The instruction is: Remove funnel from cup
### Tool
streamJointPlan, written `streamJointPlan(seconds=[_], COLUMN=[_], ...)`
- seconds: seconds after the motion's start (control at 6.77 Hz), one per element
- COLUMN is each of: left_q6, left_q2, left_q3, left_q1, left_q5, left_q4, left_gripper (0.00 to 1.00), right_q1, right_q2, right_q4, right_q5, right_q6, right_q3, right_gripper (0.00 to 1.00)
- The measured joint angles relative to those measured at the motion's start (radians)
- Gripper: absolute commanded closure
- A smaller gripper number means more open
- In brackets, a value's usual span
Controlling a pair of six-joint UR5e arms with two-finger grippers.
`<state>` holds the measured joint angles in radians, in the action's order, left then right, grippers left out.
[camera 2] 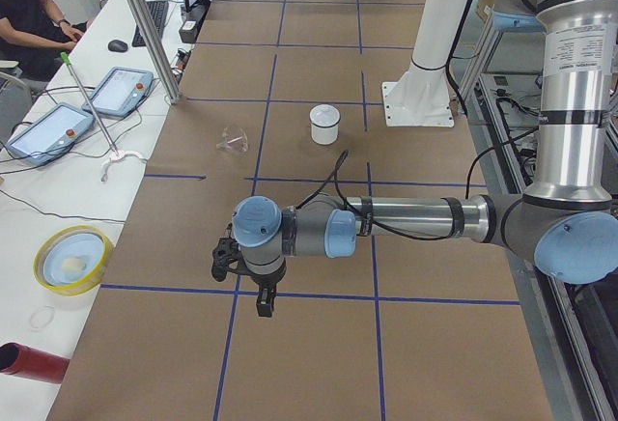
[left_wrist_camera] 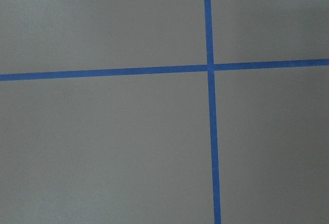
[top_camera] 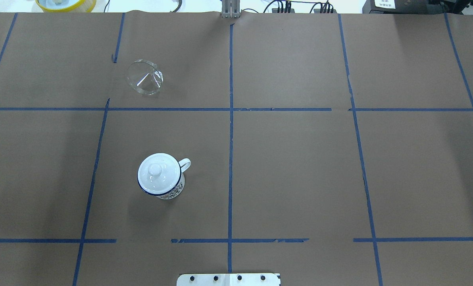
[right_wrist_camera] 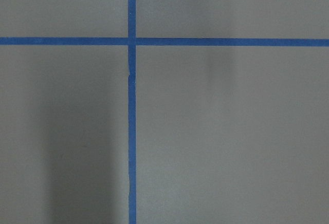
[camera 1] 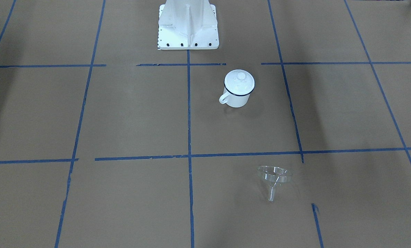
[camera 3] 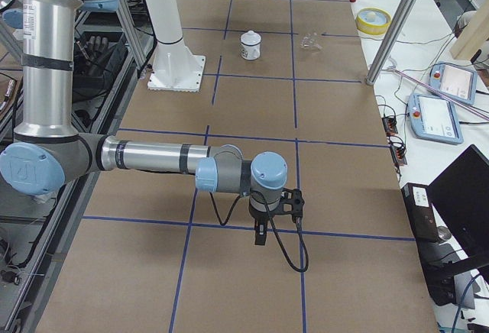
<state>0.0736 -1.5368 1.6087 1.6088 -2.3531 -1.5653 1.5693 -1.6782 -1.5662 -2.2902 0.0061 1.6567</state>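
The clear funnel (camera 1: 274, 175) lies on its side on the brown table, apart from the cup; it also shows in the overhead view (top_camera: 144, 77). The white enamel cup (camera 1: 238, 98) stands upright with a white knobbed lid (camera 1: 239, 82) on it, and it also shows in the overhead view (top_camera: 173, 191). My left gripper (camera 2: 263, 303) hovers over the table far from both, seen only in the left side view, so I cannot tell whether it is open or closed. My right gripper (camera 3: 260, 235) is likewise seen only in the right side view. Both wrist views show only paper and blue tape.
The white robot base (camera 1: 188, 31) stands at the table's robot side. A yellow bowl (camera 2: 72, 259), a red cylinder (camera 2: 29, 363), tablets (camera 2: 124, 91) and a metal pole (camera 2: 145, 25) are along the operators' side. Blue tape lines grid the table.
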Motion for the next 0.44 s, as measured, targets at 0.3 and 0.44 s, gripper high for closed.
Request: streamJointPlan(seconds=[0.3,0.44], left_q6=[0.0,0.0], left_q2=[-0.006,-0.007], left_q3=[0.0,0.0], left_q1=[0.0,0.0], left_q5=[0.0,0.001], left_q4=[0.003,0.004], left_gripper=[0.0,0.0], right_q1=[0.0,0.0], right_q2=[0.0,0.0], right_q4=[0.0,0.0], right_q5=[0.0,0.0], right_q6=[0.0,0.0], right_q3=[0.0,0.0], right_gripper=[0.0,0.0])
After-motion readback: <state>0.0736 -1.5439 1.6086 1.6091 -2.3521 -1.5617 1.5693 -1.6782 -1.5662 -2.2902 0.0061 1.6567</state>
